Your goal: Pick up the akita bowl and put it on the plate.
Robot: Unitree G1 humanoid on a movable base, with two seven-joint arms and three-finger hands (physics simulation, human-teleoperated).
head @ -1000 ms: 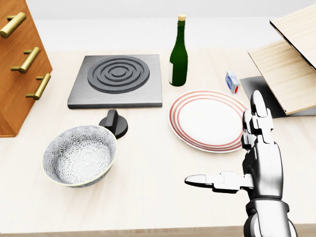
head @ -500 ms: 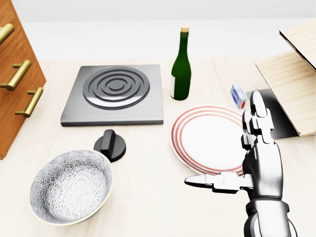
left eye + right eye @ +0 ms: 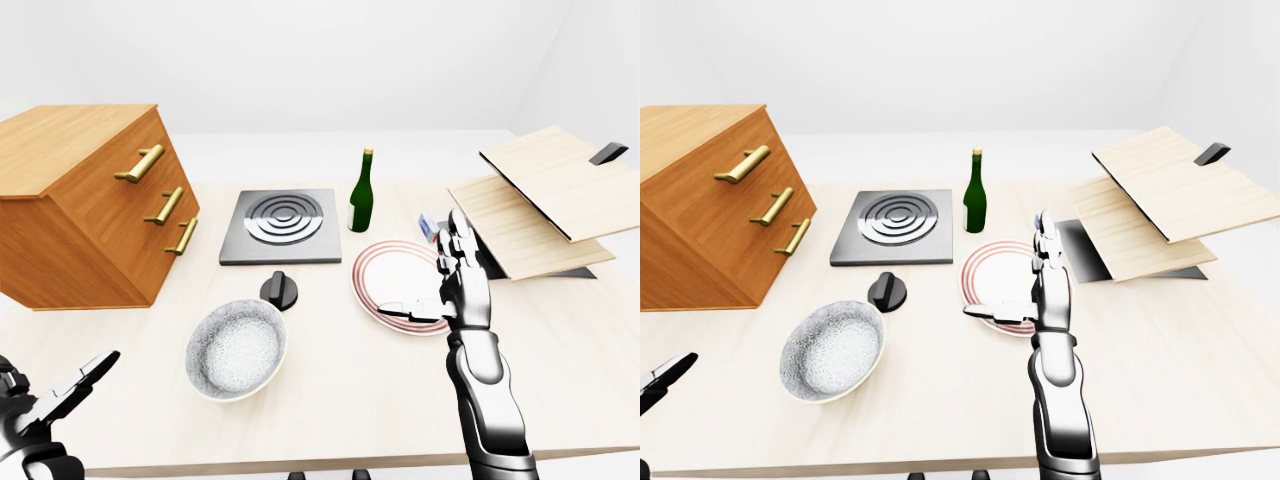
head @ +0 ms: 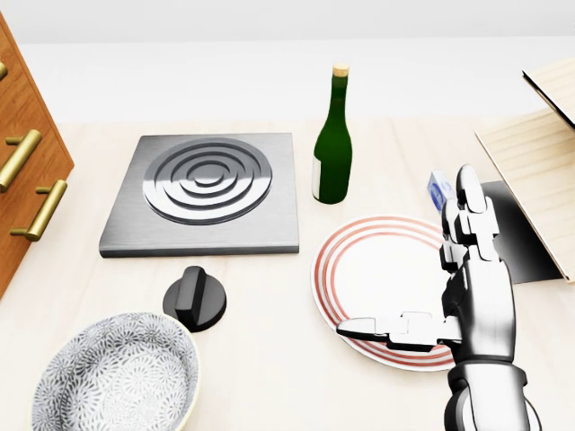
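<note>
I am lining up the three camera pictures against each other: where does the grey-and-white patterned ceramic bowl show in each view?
Left-eye view: the grey-and-white patterned ceramic bowl sits low, left of centre.
Head view: in the bottom-left corner, cut by the lower edge.
Right-eye view: lower left, whole.
Shared landmark: the black round knob lies just up and right of the bowl in all three views.

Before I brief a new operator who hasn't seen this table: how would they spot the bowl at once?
In the left-eye view, find the wooden drawer chest at the left. On the table to its lower right, just below the black knob, sits the bowl. It is the only deep dish, speckled grey-white, unlike the flat red-ringed plate further right.
</note>
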